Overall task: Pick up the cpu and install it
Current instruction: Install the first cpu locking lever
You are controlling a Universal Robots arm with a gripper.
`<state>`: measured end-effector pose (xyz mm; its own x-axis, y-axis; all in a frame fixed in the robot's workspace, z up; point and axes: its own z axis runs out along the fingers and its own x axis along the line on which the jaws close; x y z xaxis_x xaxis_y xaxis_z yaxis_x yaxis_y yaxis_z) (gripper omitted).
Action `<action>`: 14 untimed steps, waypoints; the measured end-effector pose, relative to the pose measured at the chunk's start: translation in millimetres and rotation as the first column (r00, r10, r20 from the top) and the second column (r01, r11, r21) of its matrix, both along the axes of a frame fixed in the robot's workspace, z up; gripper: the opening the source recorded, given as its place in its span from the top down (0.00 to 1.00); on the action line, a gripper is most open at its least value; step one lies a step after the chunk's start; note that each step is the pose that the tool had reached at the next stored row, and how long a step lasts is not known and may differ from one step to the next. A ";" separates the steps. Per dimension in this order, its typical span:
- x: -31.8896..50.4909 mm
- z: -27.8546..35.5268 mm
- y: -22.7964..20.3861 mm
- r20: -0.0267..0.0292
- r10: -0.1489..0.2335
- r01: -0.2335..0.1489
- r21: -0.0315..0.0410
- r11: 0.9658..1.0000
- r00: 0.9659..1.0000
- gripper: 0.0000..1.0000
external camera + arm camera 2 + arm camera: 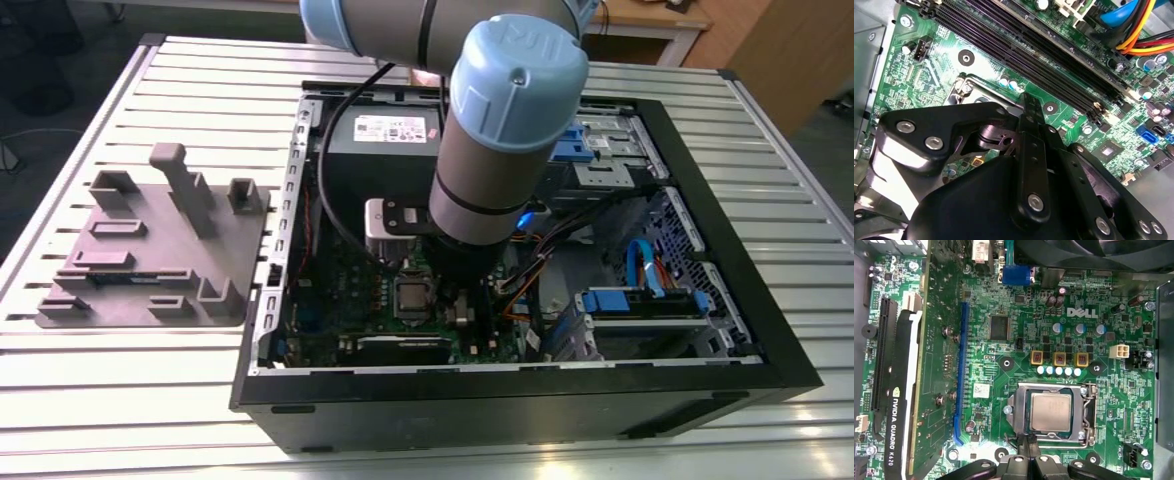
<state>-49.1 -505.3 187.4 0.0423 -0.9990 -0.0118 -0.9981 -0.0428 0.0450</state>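
Observation:
The cpu (1050,412), a small square chip with a dull silver top, lies flat in the metal-framed socket (1088,416) on the green motherboard. In the exterior view the cpu (411,295) shows as a small grey square inside the open computer case, just to the exterior view's left of the arm's lower end. My gripper (1027,442) hangs over the socket's edge beside the chip, apart from it. Its black fingers (1027,107) are pressed together with nothing between them. A corner of the socket frame (967,86) shows past the black linkages.
The black computer case (747,330) lies open on a slatted white table. A graphics card (898,405) and a blue slot (960,375) flank the socket, with memory slots (1029,45) and orange-yellow cables (1139,30) nearby. A grey fixture plate (147,250) lies at the exterior view's left.

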 end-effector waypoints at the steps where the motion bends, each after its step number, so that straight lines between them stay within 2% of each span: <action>1: 0.0 -0.3 0.0 0.001 0.000 0.000 0.000 1.000 1.000 0.90; 9: 1.9 -2.7 0.1 0.004 0.002 -0.002 0.001 1.000 1.000 0.90; 14: 2.2 -3.2 0.0 0.004 0.003 -0.003 0.000 1.000 1.000 0.90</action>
<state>-46.9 -505.3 184.2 0.0449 -0.9989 -0.0117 -0.9981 -0.0453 0.0407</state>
